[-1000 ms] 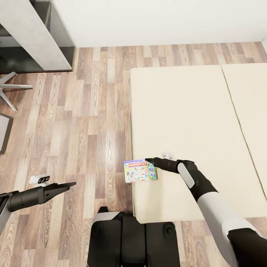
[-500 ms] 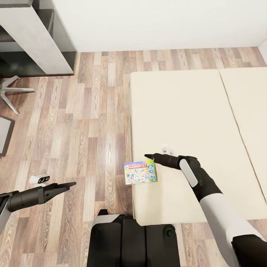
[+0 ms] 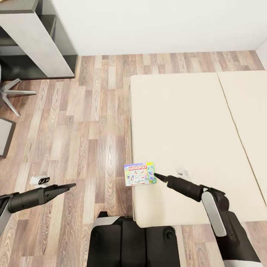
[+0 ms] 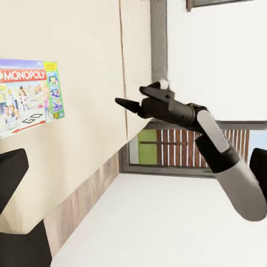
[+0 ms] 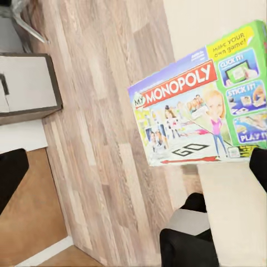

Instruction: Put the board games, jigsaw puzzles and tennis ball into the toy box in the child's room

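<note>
We see the bed [image 3: 193, 122], two cream mattress pads side by side on the wood-plank floor [image 3: 92, 122]. On the bed lies a Monopoly board game [image 3: 139, 173], overhanging the bed's edge toward the floor.

White wall [image 3: 167, 22], wood-plank floor [image 3: 85, 122], chair base [image 3: 13, 94]

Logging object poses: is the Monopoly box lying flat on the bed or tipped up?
Flat, face up. The Monopoly box lies at the bed's near corner, its left end overhanging the edge above the floor.
</note>
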Tool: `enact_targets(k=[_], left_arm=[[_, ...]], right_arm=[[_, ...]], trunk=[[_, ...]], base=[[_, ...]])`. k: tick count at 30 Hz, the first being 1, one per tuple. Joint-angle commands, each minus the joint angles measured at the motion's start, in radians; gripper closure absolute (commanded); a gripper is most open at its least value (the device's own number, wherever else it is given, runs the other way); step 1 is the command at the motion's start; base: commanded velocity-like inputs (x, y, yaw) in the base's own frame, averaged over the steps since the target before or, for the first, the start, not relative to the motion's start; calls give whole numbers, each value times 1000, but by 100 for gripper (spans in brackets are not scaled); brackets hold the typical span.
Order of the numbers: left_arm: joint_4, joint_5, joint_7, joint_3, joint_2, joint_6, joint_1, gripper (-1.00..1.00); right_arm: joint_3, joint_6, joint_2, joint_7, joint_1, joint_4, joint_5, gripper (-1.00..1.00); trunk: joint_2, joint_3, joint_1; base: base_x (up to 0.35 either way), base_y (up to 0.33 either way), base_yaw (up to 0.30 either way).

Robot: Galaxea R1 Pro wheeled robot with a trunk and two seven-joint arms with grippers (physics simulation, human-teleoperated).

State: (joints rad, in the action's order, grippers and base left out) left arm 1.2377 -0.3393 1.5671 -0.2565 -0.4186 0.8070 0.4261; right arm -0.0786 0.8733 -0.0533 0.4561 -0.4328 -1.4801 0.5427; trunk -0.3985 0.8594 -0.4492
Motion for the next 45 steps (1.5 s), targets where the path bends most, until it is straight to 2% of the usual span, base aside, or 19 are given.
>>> enact_targets(k=[1,2,3,4,8,13,20,45], left_arm=[[-2,0,4,0,0,9,0,-100],[-8,1,4,0,-1,5,0,-100],[-30,3,4,0,-2,-1,0,-100],[-45,6,4,0,-4,-6,0,-100],[-98,9,4,1,-18,-31,0,-100],[-197,11,4,1,-43,-89,-2,-100],[-219,11,4,2,-48,-105,-1,-100],[-221,10,4,2,-48,-107,-1,-100]], right_arm=[[-14,5,0,25,27,-14,0,-100],[-37,4,1,64,73,-31,-1,-100],[-79,0,1,124,152,-48,-4,-100],[-97,-5,1,144,182,-52,-7,-100],[-125,-49,1,175,227,-55,-4,-100],[-135,-158,3,208,261,-48,-7,-100],[-137,-195,3,217,273,-46,-10,-100],[-139,-197,3,216,273,-35,-12,-100]], trunk=[[-1,1,-1],[-1,1,-1],[-1,1,-1],[-1,0,-1],[-1,0,-1],[-1,0,-1],[-1,0,-1],[-1,0,-1]], base=[[0,0,0],[0,0,0],[0,0,0],[0,0,0],[0,0,0],[0,0,0],[0,0,0],[-6,0,0]])
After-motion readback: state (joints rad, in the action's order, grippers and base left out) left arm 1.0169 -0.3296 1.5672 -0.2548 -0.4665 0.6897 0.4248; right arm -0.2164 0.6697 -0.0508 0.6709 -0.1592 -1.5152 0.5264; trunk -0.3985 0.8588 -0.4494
